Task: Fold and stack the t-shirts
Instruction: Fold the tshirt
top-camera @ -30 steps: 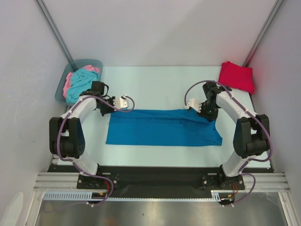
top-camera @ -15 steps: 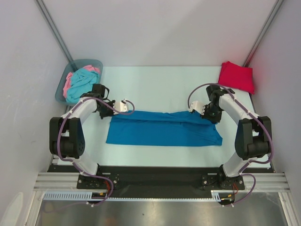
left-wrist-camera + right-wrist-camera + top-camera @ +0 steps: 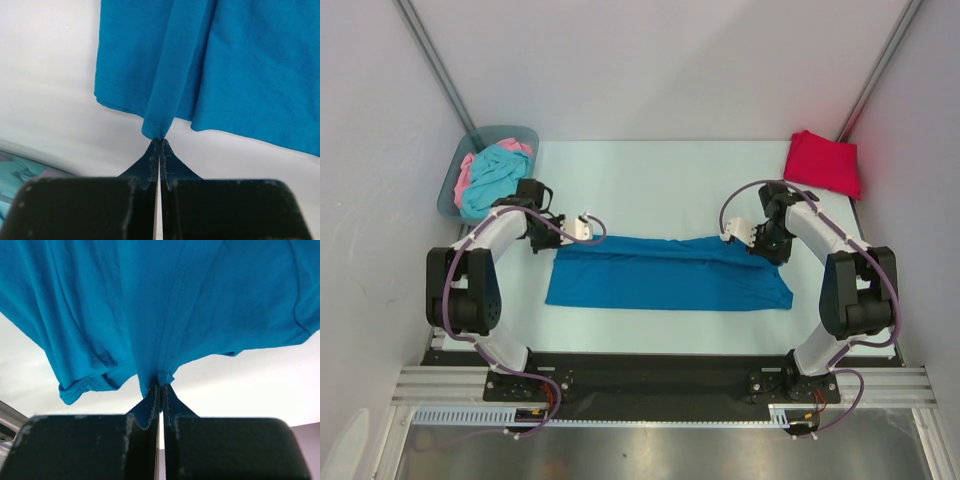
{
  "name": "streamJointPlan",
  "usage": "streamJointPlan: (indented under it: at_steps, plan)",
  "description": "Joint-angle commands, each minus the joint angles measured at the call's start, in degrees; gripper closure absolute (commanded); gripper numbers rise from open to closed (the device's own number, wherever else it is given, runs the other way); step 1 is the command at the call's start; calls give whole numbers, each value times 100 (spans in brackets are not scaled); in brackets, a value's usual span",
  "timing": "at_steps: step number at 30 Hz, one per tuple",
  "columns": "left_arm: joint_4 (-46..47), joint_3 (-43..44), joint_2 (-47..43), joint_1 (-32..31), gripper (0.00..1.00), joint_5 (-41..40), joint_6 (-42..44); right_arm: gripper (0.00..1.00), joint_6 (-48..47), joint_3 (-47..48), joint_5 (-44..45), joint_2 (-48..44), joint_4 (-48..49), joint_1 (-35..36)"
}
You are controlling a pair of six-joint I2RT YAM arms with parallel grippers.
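Observation:
A deep blue t-shirt [image 3: 670, 278] lies spread in a long band across the middle of the table. My left gripper [image 3: 561, 240] is shut on the shirt's far left corner, and the pinched cloth shows at my fingertips in the left wrist view [image 3: 159, 140]. My right gripper [image 3: 761, 246] is shut on a bunched fold at the far right edge, seen in the right wrist view [image 3: 161, 385]. The blue cloth hangs from both pinches [image 3: 240, 60] [image 3: 165, 305]. A folded bright red t-shirt [image 3: 823, 162] lies at the back right corner. Turquoise [image 3: 492, 175] and pink [image 3: 465, 172] shirts lie crumpled in the bin.
The grey-blue plastic bin [image 3: 500, 134] stands at the back left corner, close to my left arm. White walls enclose the table [image 3: 650, 190] on three sides. The black mounting rail [image 3: 650, 375] runs along the near edge.
Both grippers have shifted a little, the right one outward to the right. The shirt's far edge has come slightly nearer and shows a fold. Almost nothing moved in the last half second.

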Motion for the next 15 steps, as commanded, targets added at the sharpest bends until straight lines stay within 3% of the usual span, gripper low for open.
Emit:
streamJointPlan:
  at_steps: [1, 15]
  plan:
    - [-190, -50, 1, 30, 100, -54, 295, 100, -126, -53, 130, -131, -55, -41]
    - [-761, 125, 115, 30, 100, 60, 391, 100, -144, -360, 297, -342, -213, 91]
